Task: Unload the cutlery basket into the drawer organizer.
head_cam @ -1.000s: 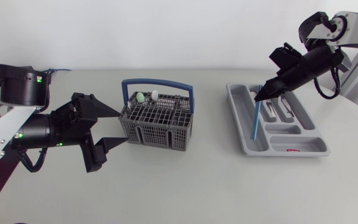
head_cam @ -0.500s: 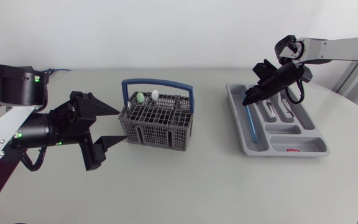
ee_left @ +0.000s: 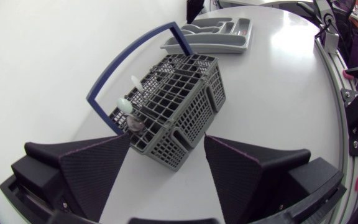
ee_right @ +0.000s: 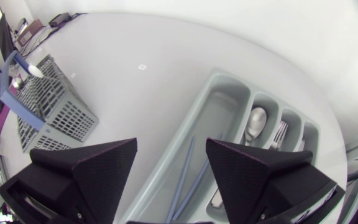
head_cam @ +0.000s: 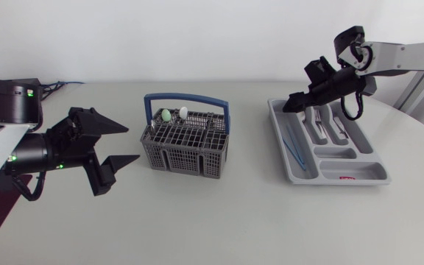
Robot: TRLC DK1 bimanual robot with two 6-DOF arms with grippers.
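The grey cutlery basket [head_cam: 186,154] with a blue handle [head_cam: 186,96] stands mid-table, holding a pale green piece [head_cam: 166,115] and a white piece [head_cam: 184,112]. My left gripper [head_cam: 132,144] is open just left of the basket, whose corner [ee_left: 166,146] lies ahead of the fingers. The grey drawer organizer [head_cam: 359,179] sits on the right. Two thin blue sticks lie in its long left compartment; a spoon [ee_right: 257,118] and fork [ee_right: 278,134] lie in the slots beside it. My right gripper [head_cam: 289,103] hovers open and empty over the organizer's far left corner.
The table runs bare between the basket and the organizer [ee_right: 194,112] and along the front. Its curved edge passes close to the organizer's right side. The basket [ee_right: 55,112] shows far off beside my right gripper [ee_right: 171,143].
My right gripper lowered the two blue sticks into the organizer's long compartment, opened and let them go, then lifted toward the far corner. My left gripper drew back a little from the basket.
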